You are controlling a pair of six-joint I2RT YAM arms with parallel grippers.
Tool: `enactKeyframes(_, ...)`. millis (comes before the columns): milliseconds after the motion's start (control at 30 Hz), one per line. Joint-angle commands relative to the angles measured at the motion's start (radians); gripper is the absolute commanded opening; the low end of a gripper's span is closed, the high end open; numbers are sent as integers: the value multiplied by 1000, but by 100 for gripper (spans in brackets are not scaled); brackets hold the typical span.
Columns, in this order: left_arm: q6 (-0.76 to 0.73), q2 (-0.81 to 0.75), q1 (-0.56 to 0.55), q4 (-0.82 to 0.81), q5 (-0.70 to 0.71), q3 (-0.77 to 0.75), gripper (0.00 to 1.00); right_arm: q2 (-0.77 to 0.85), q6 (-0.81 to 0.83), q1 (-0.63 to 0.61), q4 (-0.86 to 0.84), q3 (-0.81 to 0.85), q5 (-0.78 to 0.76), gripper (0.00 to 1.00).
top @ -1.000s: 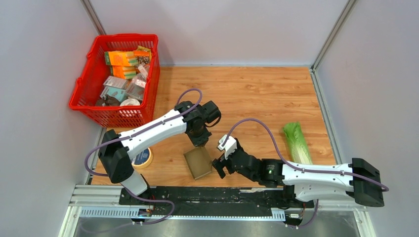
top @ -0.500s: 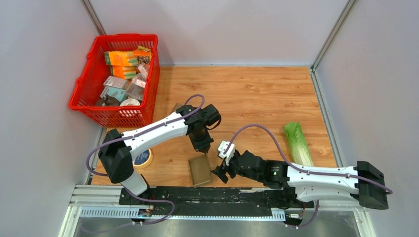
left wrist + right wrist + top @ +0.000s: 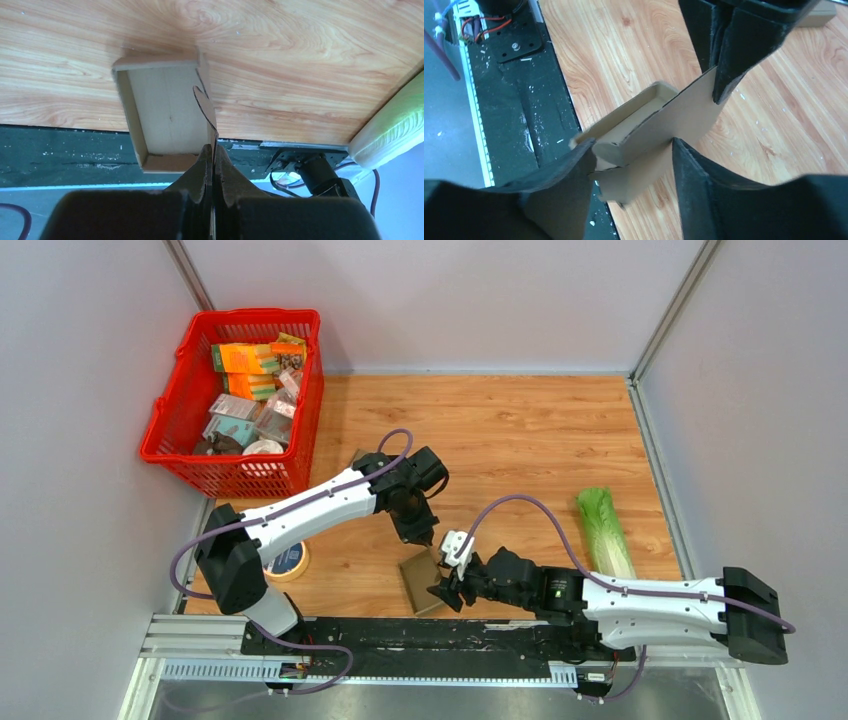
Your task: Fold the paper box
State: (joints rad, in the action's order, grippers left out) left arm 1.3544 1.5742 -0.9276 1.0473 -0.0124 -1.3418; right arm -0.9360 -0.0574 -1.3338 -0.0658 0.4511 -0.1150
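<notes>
Lower centre, the left gripper [image 3: 212, 150] pinched the paper box [image 3: 167, 117] flap [image 3: 205, 107]; the right gripper [image 3: 633, 145], jaws spread astride it, probably needed to close gently.

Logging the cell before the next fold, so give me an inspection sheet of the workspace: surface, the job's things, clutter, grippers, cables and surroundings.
Surface: wooden table, no spills seen.
Job's things: paper box, partly folded into a shallow tray at the near edge, one flap raised.
Clutter: red basket of packaged goods at far left; tape roll by the left arm's base; cabbage at right.
Grippers: left gripper shut on the raised flap; right gripper open, fingers either side of the box's cardboard.
Cables: purple cable looped above each arm, clear of the box.
Surroundings: grey walls on three sides; black rail along the near edge.
</notes>
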Motion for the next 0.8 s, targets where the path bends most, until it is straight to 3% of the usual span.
enactKeyframes(0,12,-62,3,-13,-21,15,0,2,-15,-4,-104,-6,-150,53)
enactKeyframes(167,48,-71,4,-24,-20,46,0,-27,-73,-5,-100,15,-257,31)
enactKeyframes(267,29,-62,4,-20,-6,33,0,-23,-84,-5,-126,-6,-302,34)
enactKeyframes(300,23,-72,4,-23,6,35,4,-17,-88,-5,-132,-14,-320,33)
enactKeyframes(333,14,-83,4,-20,9,39,14,-9,-93,-4,-138,-40,-342,33)
enactKeyframes(467,-50,-186,-17,-84,193,133,44,11,-81,28,-265,-132,-328,29)
enactKeyframes(500,-78,-248,-17,-171,207,166,50,3,-76,53,-290,-147,-316,29)
enactKeyframes(533,-115,-282,-17,-228,218,203,75,-7,-73,65,-310,-155,-310,29)
enactKeyframes(733,-386,-594,-17,-643,224,551,77,-61,-36,110,-335,-152,-226,35)
enactKeyframes(767,-494,-635,-17,-700,210,641,77,-63,-30,111,-322,-149,-212,36)
